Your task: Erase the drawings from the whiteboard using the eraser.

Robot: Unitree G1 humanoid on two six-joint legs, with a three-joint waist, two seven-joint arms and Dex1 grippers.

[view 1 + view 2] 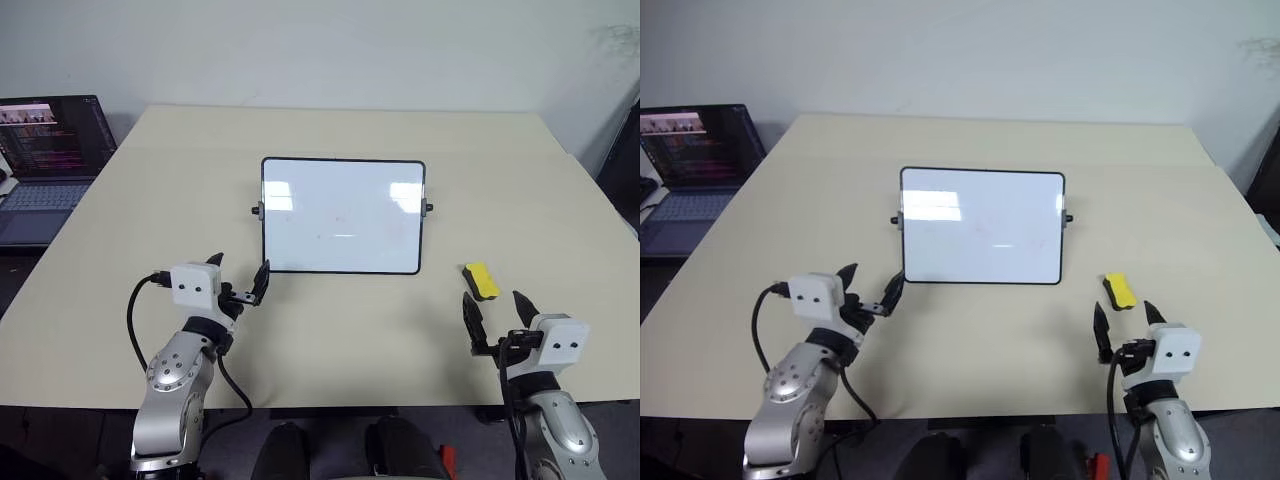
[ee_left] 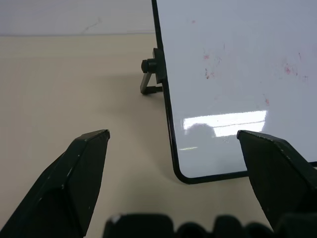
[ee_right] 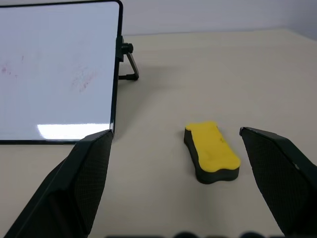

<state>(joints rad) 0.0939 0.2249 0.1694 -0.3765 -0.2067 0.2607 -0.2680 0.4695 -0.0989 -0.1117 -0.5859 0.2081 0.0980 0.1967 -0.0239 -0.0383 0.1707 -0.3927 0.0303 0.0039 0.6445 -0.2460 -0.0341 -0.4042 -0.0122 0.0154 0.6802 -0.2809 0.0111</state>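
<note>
Both my sets of fingers point(image 1: 240, 282) point(image 1: 497, 313) are spread and empty, the eraser point(image 1: 481, 280) just ahead of my right ones, the whiteboard point(image 1: 342, 215) ahead of my left.

Even, bright indoor light falls from overhead; shadows on the counter point(image 1: 330, 330) are soft and faint. The glossy whiteboard point(image 1: 342, 215) throws back white glare patches near its upper corners and a streak low down in the wrist views. The pincer fingers point(image 2: 74, 183) loom dark and slightly soft up close. The laptop point(image 1: 50, 150) screen glows at the dimmer left edge.
</note>
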